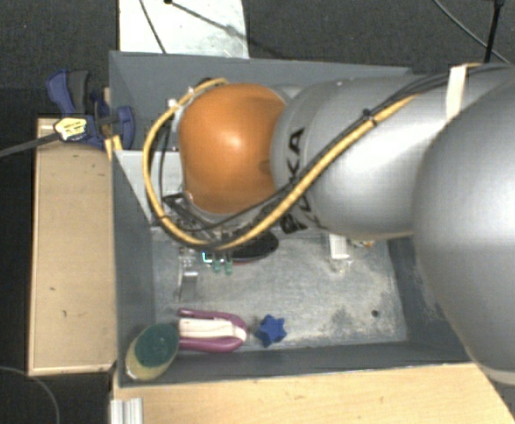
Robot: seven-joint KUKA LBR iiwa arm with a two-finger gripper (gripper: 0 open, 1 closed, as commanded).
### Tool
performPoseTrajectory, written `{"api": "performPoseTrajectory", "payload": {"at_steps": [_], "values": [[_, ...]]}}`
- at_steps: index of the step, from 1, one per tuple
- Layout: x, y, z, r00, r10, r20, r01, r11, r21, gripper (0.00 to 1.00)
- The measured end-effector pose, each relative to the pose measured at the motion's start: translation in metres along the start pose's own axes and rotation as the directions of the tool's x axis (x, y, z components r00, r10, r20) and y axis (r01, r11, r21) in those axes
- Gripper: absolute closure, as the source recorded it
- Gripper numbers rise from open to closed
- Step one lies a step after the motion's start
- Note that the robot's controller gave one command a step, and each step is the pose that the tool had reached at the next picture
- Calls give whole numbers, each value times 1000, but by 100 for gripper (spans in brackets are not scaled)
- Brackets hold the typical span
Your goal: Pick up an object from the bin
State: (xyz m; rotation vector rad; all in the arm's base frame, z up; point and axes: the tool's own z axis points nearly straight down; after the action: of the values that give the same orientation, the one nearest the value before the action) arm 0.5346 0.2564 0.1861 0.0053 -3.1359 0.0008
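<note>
My gripper [189, 274] hangs low over the left part of the bin floor, mostly hidden under the arm's orange cover. Nothing is seen held in it. Just in front of it, by the near wall, lies a purple and white oblong thing [211, 331]. A small blue star-shaped piece [271, 329] sits right of that. A round green and yellow sponge-like disc [154, 350] rests in the bin's near left corner.
A small white piece [339, 251] lies on the floor under the arm, right of the gripper. The arm covers the back and right of the bin. Bare floor shows between the gripper and the blue piece.
</note>
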Motion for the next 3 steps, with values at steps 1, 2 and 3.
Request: {"api": "performPoseTrajectory", "payload": {"at_steps": [1,2,3], "values": [[47,-76,119,992,-127,-2,127,992,1,0],[54,-13,84,987,-159,12,159,987,-5,0],[58,-63,86,990,-144,6,144,990,2,0]]}}
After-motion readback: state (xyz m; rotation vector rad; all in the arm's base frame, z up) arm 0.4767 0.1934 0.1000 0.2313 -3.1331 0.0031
